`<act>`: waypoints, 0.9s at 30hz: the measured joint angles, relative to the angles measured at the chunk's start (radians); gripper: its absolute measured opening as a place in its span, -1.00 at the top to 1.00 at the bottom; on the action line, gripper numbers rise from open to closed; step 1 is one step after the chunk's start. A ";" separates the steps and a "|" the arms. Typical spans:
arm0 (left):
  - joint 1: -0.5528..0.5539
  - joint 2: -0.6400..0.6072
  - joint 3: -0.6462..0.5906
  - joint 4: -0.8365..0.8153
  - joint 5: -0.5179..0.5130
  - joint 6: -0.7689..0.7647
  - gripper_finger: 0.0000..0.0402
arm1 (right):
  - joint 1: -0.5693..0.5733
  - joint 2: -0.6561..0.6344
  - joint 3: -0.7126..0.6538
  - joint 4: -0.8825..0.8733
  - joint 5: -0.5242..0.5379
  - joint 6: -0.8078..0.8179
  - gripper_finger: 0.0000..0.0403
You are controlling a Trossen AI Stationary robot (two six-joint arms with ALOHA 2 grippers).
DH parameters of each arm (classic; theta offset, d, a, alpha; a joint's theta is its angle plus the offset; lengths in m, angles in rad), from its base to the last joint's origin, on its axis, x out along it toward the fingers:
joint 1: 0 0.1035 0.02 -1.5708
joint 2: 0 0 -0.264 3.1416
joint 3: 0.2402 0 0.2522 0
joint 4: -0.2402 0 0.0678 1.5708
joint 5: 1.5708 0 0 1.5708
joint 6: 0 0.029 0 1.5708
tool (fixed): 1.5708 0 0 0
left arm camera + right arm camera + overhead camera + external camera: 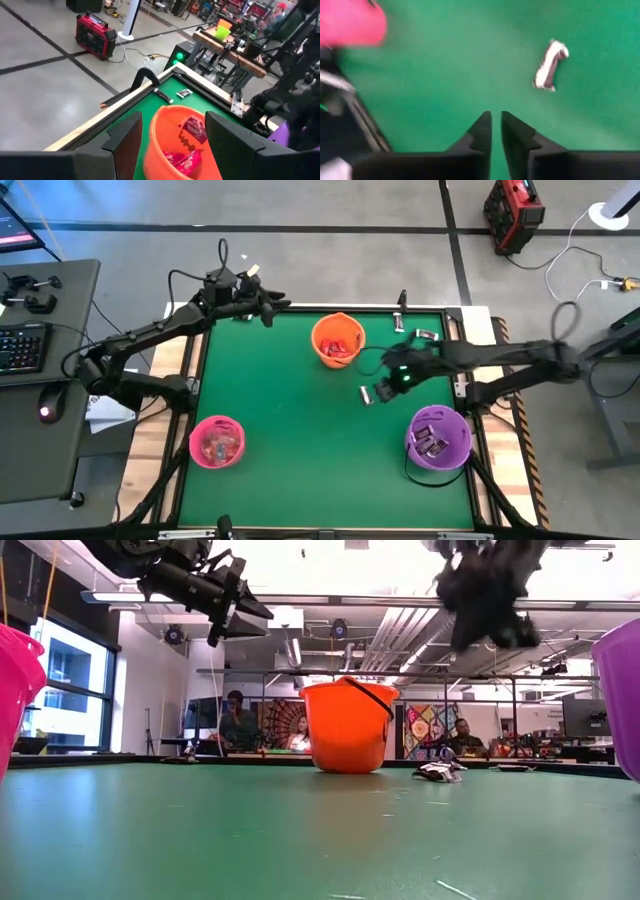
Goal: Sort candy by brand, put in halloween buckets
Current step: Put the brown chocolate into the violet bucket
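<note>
On the green tabletop (290,430), between the orange bucket (337,340) and the purple bucket (437,437), I see one dark-wrapped candy (366,393) lying loose, with open green on its left. My right pincer (385,388) hangs just beside it, above the cloth, fingers nearly together and gripping nothing; its wrist camera shows the piece (550,65) apart from the tips. Two more wrapped pieces sit by the far edge, one (427,334) near the right corner and one (399,322) closer to the orange bucket. That bucket holds red wrappers, the purple one dark wrappers, and the pink bucket (217,442) near the left edge holds silvery-clear ones. The middle and near-centre of the tabletop are bare. My left pincer (275,307) waits over the far edge, left of the orange bucket, fingers (125,140) spread apart, empty.
</note>
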 joint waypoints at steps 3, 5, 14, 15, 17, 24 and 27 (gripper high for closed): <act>0.000 0.000 0.000 0.000 0.000 -0.025 -0.03 | -0.023 0.131 0.000 -0.008 -0.065 -0.107 0.62; 0.000 0.000 0.000 0.000 0.000 -0.040 -0.03 | -0.033 0.209 0.000 -0.003 -0.057 -0.152 0.43; 0.000 0.000 0.000 -0.001 0.001 -0.056 -0.03 | -0.076 0.449 0.000 0.075 0.034 -0.226 -0.09; 0.000 0.000 0.000 -0.001 0.001 -0.056 -0.03 | -0.076 0.470 0.000 0.091 0.036 -0.227 -0.10; 0.000 0.000 0.000 -0.001 0.001 -0.056 -0.03 | -0.075 0.505 0.000 0.125 0.036 -0.226 -0.10; 0.000 0.000 0.000 -0.001 0.000 -0.055 -0.03 | -0.047 0.565 0.006 0.113 0.090 -0.183 0.05; 0.000 0.000 0.000 -0.001 0.000 -0.055 -0.03 | -0.045 0.545 0.005 0.084 0.100 -0.181 0.44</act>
